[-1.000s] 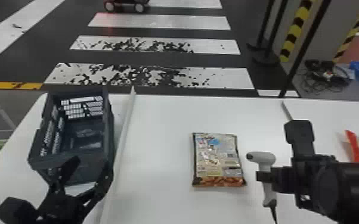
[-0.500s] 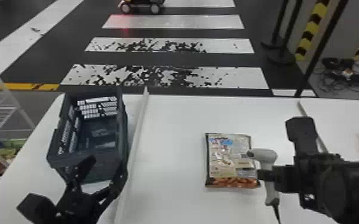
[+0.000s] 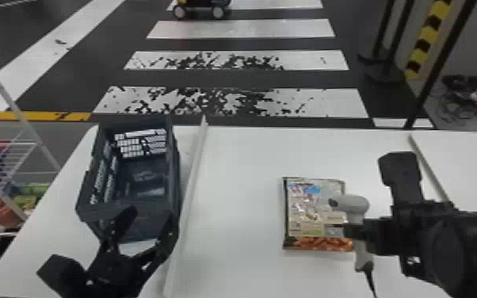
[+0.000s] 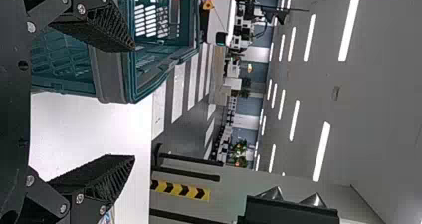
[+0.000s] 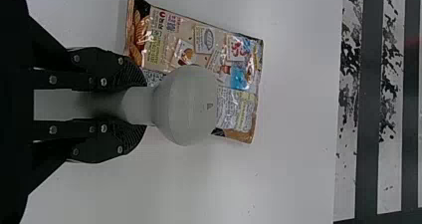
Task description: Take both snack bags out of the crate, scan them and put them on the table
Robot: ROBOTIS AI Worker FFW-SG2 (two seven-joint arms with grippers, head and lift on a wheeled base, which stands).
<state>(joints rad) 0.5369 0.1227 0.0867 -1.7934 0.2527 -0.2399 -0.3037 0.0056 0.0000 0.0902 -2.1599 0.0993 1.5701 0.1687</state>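
Snack bag (image 3: 313, 210) lies flat on the desk (image 3: 241, 261), between the divider strip (image 3: 188, 210) and the right hand (image 3: 352, 230). Right hand is clamped on the grip of the handheld scanner (image 3: 354, 204). Left hand (image 3: 152, 217), fingers wide apart, is at the near end of the crate (image 3: 146, 218).

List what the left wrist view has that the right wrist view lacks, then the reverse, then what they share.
Left wrist view: the crate, the left gripper with fingers apart beside it, ceiling lights and a yellow-and-black stripe.

Right wrist view: the scanner, held in the right gripper.

Both: white table and crosswalk stripes. The snack bag is plain in the right; a colorful sliver in the left may be it.
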